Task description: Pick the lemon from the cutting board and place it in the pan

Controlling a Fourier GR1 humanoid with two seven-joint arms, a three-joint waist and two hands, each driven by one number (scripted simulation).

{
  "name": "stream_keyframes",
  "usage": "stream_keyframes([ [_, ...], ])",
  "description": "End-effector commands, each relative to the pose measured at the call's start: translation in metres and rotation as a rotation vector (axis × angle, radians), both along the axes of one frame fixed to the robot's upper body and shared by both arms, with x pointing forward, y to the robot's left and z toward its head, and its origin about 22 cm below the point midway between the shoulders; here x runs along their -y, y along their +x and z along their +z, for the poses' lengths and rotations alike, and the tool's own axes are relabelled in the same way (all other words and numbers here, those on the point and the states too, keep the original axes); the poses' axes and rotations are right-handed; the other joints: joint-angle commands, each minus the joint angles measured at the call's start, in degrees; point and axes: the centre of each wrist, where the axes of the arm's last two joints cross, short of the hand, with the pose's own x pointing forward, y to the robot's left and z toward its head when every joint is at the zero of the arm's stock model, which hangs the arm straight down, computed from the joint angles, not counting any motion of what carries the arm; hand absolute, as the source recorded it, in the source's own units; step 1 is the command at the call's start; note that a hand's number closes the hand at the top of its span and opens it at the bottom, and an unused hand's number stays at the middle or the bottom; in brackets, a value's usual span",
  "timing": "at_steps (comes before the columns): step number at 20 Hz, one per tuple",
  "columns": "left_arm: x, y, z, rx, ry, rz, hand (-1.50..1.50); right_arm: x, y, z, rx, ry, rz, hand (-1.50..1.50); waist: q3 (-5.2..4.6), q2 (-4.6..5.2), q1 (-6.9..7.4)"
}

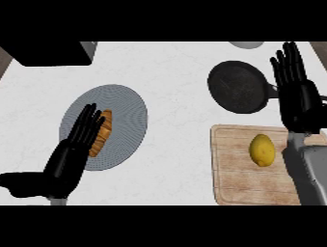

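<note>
A: What is the right hand (297, 94) doing?

B: It stands at the right of the frame with its fingers straight and pointing toward the top, holding nothing. Its grey forearm comes up from the lower right and crosses the right edge of the cutting board (244, 178).

A: And the lemon (262, 150)?

B: It lies on the cutting board, in the board's upper middle part, just left of the forearm and below the hand. Nothing touches it that I can see.

A: Where is the pan (238, 87)?

B: Just above the board, in the upper right of the frame. It is dark and round, and the right hand partly covers its handle side.

A: The left hand (73, 149)?

B: Lower left of the frame, fingers straight and spread, thumb out toward the left, holding nothing. Its fingertips lie over a grey round plate (119, 103), and they overlap a croissant (103, 132) on that plate.

A: Anything else on the table (176, 62)?

B: A black boxy object (48, 53) at the upper left, and a pale round thing (248, 44) cut off at the top edge; I cannot tell what either is.
</note>
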Motion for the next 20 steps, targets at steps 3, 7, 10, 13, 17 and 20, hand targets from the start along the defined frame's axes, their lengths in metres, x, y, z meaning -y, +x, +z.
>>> stream_keyframes([
  [3,-0.041,0.030,0.014,0.044,0.160,0.157,0.00,0.035,-0.028,-0.055,-0.127,-0.043,0.172,1.50,-0.79,0.49,0.20],
  [7,-0.064,0.047,0.025,0.006,0.272,0.292,0.00,0.085,-0.061,-0.097,-0.318,-0.189,0.255,1.50,-0.73,0.80,-0.14],
  [10,-0.067,0.045,0.021,-0.022,0.283,0.330,0.00,0.125,-0.089,-0.079,-0.088,-0.407,-0.065,-1.50,-0.81,-0.01,-2.87],
  [13,-0.085,0.043,0.026,-0.034,0.288,0.346,0.00,0.150,-0.128,-0.079,-0.016,-0.528,-0.173,-1.50,-0.91,-0.34,-2.82],
  [17,-0.073,0.059,0.018,-0.036,0.280,0.318,0.00,0.175,-0.154,-0.033,-0.026,-0.613,-0.137,-1.50,-1.01,-0.02,-1.44],
  [20,-0.087,0.055,0.032,-0.025,0.287,0.313,0.00,0.192,-0.166,0.009,-0.115,-0.754,-0.062,-1.50,-1.06,-0.22,-1.33],
])
